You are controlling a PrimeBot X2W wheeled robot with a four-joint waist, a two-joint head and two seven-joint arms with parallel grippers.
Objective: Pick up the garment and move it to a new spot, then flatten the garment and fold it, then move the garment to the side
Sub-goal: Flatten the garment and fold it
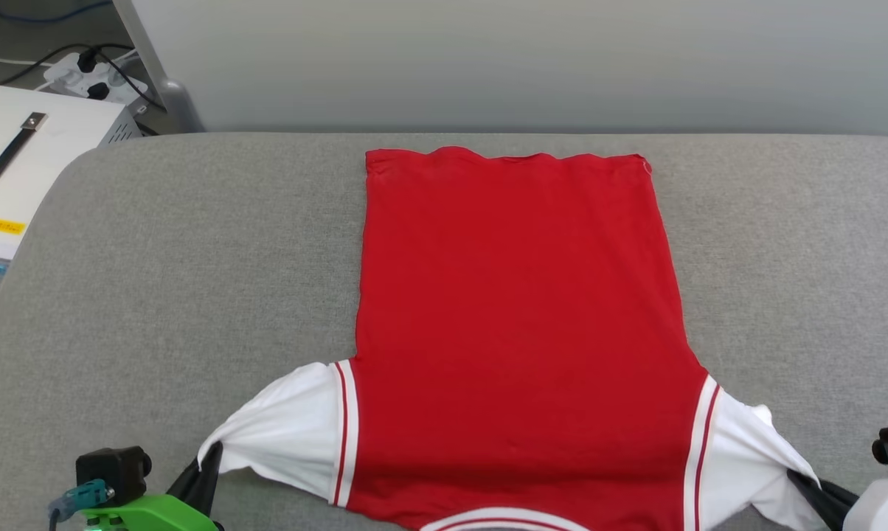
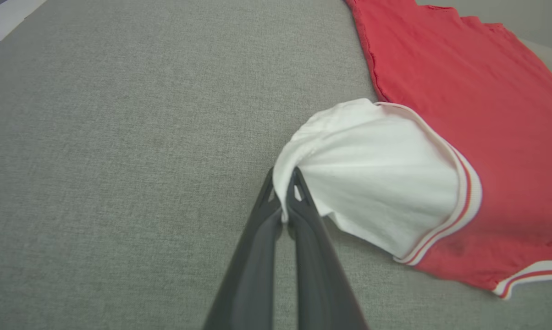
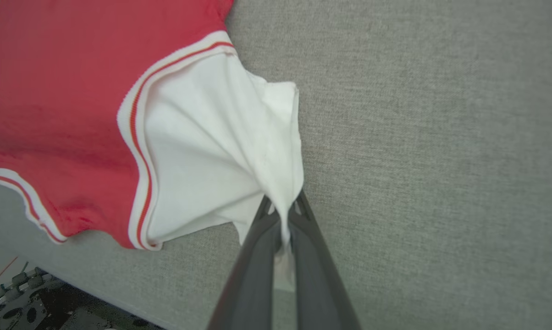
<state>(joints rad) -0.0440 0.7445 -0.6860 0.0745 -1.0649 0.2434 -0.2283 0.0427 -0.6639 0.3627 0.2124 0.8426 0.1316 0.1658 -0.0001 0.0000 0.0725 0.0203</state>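
Nearest, holding the garment by both sleeves. Clamped fully closed with the left tool on the outer cuff of the white sleeve on the left, bunching the cloth to a point in the grip. Likewise closed tight with the right tool on the cuff of the white sleeve on the right, with a little tail of fabric poking back through. Drawn outward and slightly lifted at both cuffs, so pulled taut across the shoulders. Just past the tools, edged by the striped collar at the bottom of the head view, partly cut off. Further on, lying flat on the grey worktop, plain red side up, no lettering showing, smooth with hardly a wrinkle. Farthest, ending in the hem close to the worktop's back edge, slightly wavy.

Judged light, thin and limp: no stiffness to push with, only to pull. Likely to stretch a bit and to drag on the rough weave rather than slide freely. Unlikely to slip from a firm pinch, and not breakable. Best taken at seamed edges (cuffs, shoulder seams, hem corners), in pairs and evenly, to keep from skewing.
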